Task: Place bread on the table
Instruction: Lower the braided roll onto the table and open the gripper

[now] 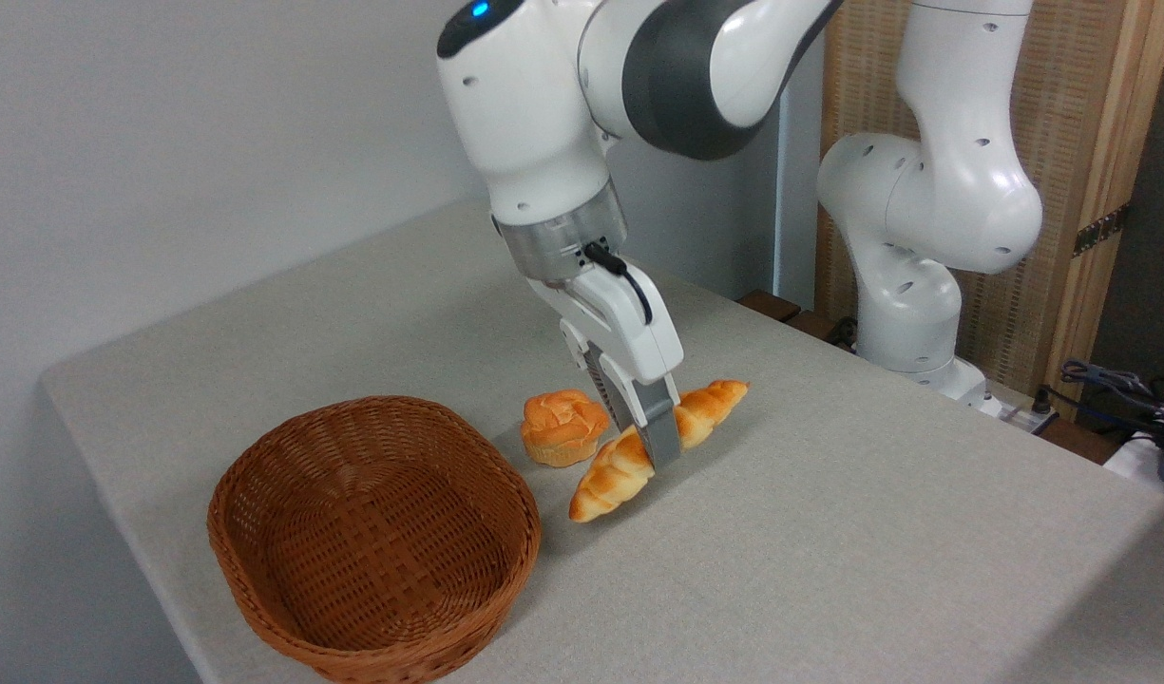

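The bread (608,477) is a long braided golden-orange loaf, tilted with its left end low near the table (829,532) and its right end higher. My gripper (659,446) comes down from above and is shut on the bread at its middle. The near finger (664,429) covers the loaf's middle; the far finger is mostly hidden behind it. Whether the low end touches the cloth is unclear.
A brown wicker basket (258,494), with nothing in it, stands at the front left, close to the loaf's low end. A small round bun (562,426) sits just left of the gripper. The arm's base (909,313) stands at the back right.
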`<state>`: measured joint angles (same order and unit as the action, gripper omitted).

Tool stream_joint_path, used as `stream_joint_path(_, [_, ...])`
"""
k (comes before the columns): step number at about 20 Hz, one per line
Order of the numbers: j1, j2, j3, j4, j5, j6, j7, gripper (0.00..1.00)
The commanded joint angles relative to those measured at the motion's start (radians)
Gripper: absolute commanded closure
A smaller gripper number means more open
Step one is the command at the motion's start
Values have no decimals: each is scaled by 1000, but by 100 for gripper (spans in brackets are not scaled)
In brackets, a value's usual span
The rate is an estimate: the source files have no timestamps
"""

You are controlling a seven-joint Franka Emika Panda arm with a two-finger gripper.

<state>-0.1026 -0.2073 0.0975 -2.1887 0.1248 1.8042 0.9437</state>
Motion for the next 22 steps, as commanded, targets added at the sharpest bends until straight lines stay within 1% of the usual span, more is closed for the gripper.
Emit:
stream_joint_path(1, [-11,-14,7,-17,18,32,15,0])
stream_joint_path(6, [-17,12,1,-16,13,32,14,0])
stream_joint_path(8, [-26,23,-1,-16,13,32,14,0])
stream_joint_path(14, [-28,23,-2,-6,13,30,14,0])
stream_joint_path(16, [-29,23,-4,15,9,29,7,0])
stream_joint_path(17, [-29,23,-5,48,1,11,6,0])
stream_joint_path(20, [-29,28,-5,176,-105,-96,-2,0])
stream_joint_path(22, [-29,49,-10,265,-128,-161,-26,0])
